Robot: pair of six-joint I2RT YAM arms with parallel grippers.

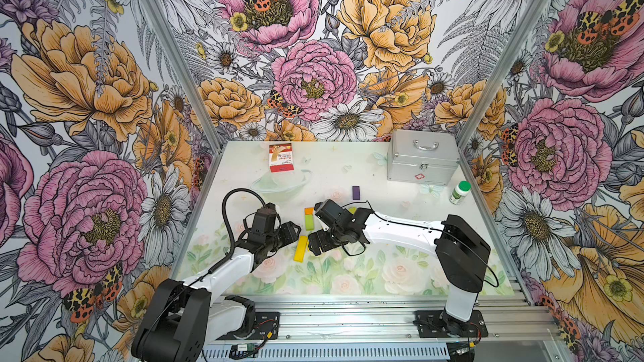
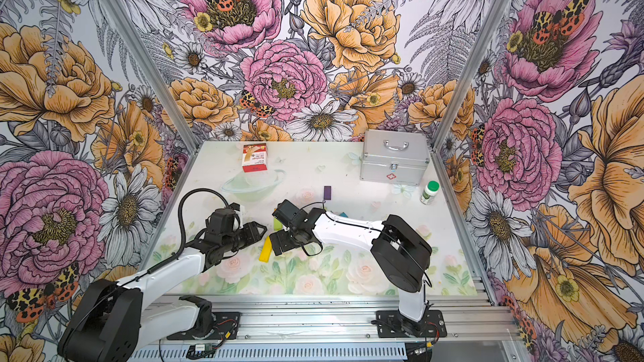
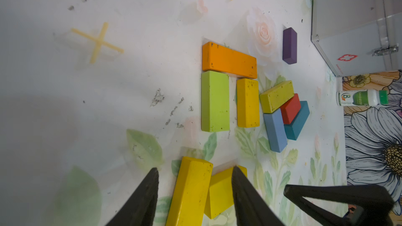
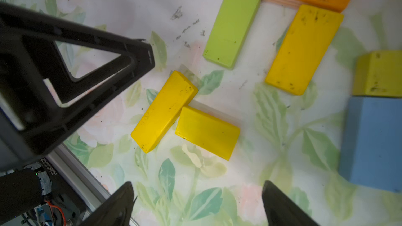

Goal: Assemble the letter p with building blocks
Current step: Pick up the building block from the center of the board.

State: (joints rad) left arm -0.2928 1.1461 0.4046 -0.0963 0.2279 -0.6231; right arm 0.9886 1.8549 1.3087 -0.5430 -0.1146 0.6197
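Nearby metal case (image 1: 423,158), bottle (image 1: 460,193), card box (image 1: 281,157); left end effector (image 3: 195,168), right end effector (image 4: 198,182) released.

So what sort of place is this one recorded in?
Probably a staged robot data-collection booth, not a home: floral wallpaper between aluminium posts, the left arm and right arm mounted on an aluminium rail, and props like a first-aid case.
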